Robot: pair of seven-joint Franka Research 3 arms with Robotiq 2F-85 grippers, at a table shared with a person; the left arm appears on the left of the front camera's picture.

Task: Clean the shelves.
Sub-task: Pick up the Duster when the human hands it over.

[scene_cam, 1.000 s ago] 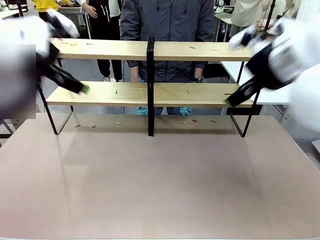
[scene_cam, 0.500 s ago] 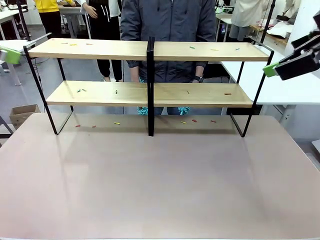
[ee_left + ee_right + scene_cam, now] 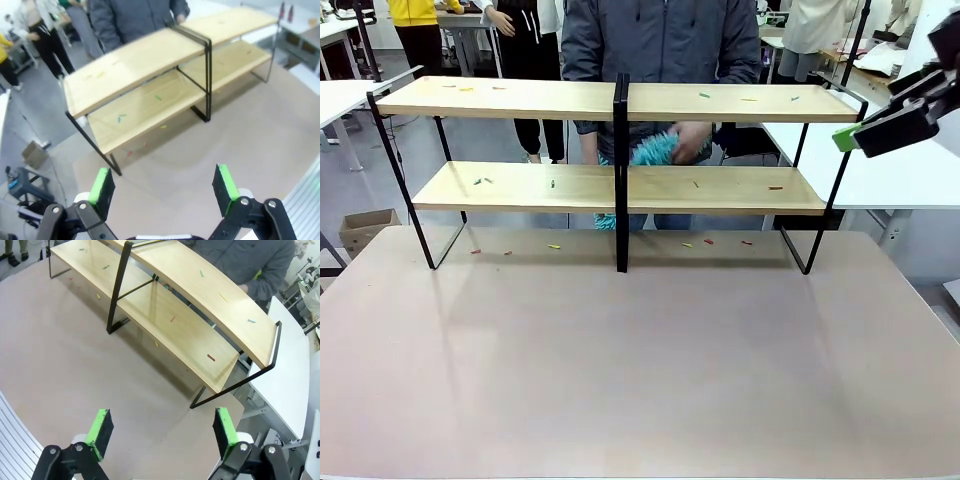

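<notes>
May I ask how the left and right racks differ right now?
A person's hand holds a teal duster between the right rack's tiers, not the left rack's. The left rack's lower board carries greenish scraps near its outer end, the right rack's a red one. Both are light wood in black frames.

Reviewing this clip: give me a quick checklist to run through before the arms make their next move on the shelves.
1. Left tool open and empty: ok.
2. Right tool open and empty: ok.
3. Both tools away from the shelves: ok.
4. Boards free of scraps: not ok; coloured bits lie on both tiers.
5. Person's hand out of the working space: not ok; it holds a teal duster between the tiers, near the middle.
</notes>
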